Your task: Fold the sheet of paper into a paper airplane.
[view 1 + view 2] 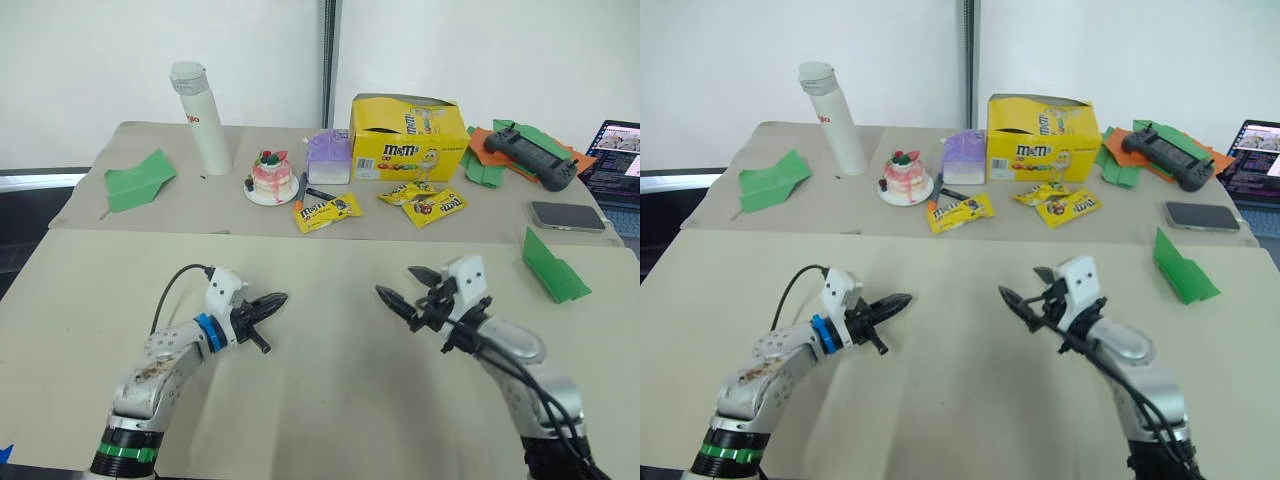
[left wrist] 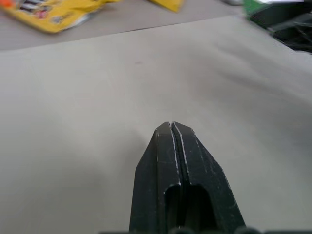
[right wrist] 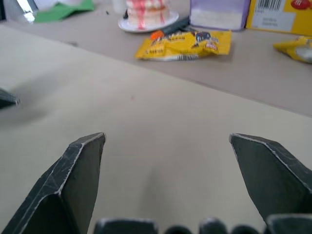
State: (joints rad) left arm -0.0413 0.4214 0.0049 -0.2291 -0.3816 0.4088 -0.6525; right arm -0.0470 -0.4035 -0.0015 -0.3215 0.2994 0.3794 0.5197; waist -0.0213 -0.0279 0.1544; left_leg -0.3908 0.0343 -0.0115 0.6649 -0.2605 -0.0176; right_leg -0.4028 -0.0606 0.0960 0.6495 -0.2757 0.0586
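Plane [image 1: 553, 267]: green, folded, on surface [image 1: 330, 400] at right edge, long axis running near-to-far. Well right of right gripper [image 1: 400, 290], jaws apart, empty; nearer arm. Left gripper [image 1: 275, 299]: jaws together, empty, far across. Lookalike plane [image 1: 138, 180] far left.

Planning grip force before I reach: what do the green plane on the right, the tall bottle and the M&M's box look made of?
Green plane: thin matte paper, sharp creases, one flap standing up. Bottle: smooth white body, probably plastic or coated metal, with a paler cap; cannot tell which. M&M's box: printed yellow cardboard with a slight sheen, its top flaps torn open.
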